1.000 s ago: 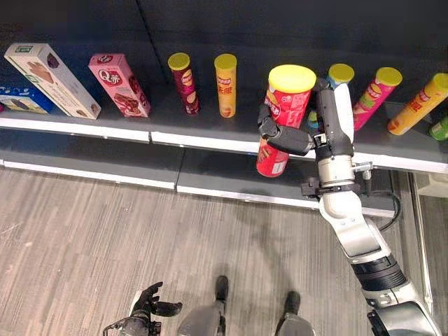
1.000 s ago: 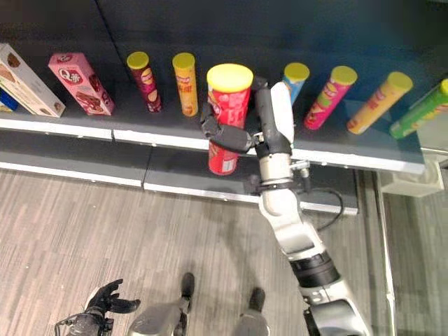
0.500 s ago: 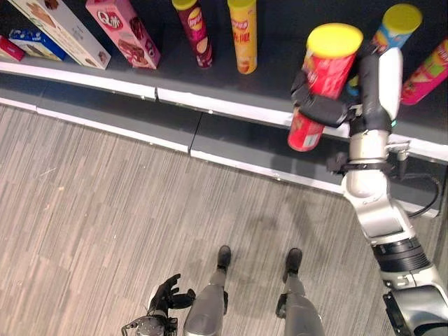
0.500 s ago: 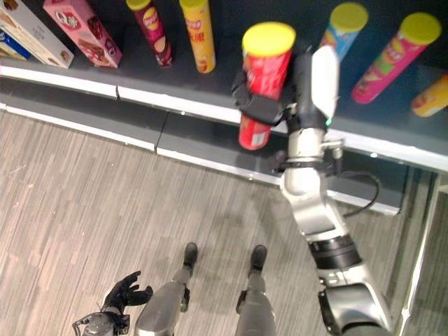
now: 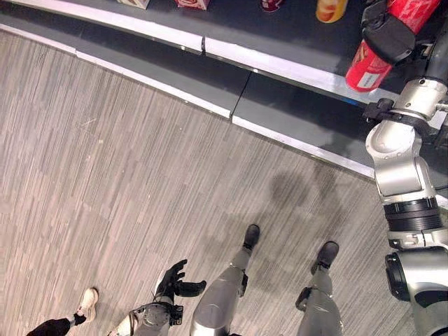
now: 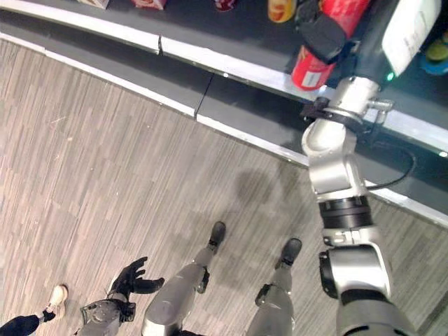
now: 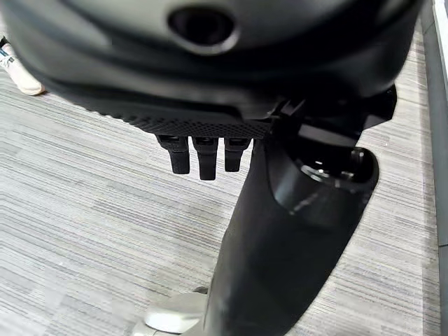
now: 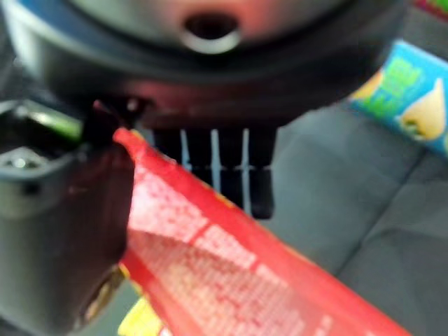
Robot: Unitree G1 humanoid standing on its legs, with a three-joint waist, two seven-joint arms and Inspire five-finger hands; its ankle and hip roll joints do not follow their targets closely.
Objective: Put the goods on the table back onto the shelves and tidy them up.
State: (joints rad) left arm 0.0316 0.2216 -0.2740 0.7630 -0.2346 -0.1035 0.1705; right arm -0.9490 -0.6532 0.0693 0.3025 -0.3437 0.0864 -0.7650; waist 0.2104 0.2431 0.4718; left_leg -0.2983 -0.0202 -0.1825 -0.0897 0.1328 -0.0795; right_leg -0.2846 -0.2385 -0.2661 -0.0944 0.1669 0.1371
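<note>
A red crisp can (image 5: 365, 60) hangs tilted over the front edge of the dark upper shelf (image 5: 280, 66) at the far right. My right hand (image 5: 389, 39) is shut on it, fingers wrapped round its body; the can's upper half runs out of frame. In the right wrist view the red can (image 8: 231, 280) lies across the palm, close under the fingers (image 8: 213, 168). My left hand (image 5: 176, 279) hangs low by my side over the floor, fingers spread and holding nothing.
An orange can (image 5: 330, 8) and a dark red can (image 5: 271, 4) stand on the upper shelf left of the held can, and a blue can (image 6: 437, 56) right of it. A lower shelf (image 5: 294, 119) runs beneath. A person's shoe (image 5: 87, 302) shows at lower left on the wood floor.
The camera has tilted down, so the shelves now sit along the top edge. My right hand still grips the red can at the shelf front. A person's shoe has come into view.
</note>
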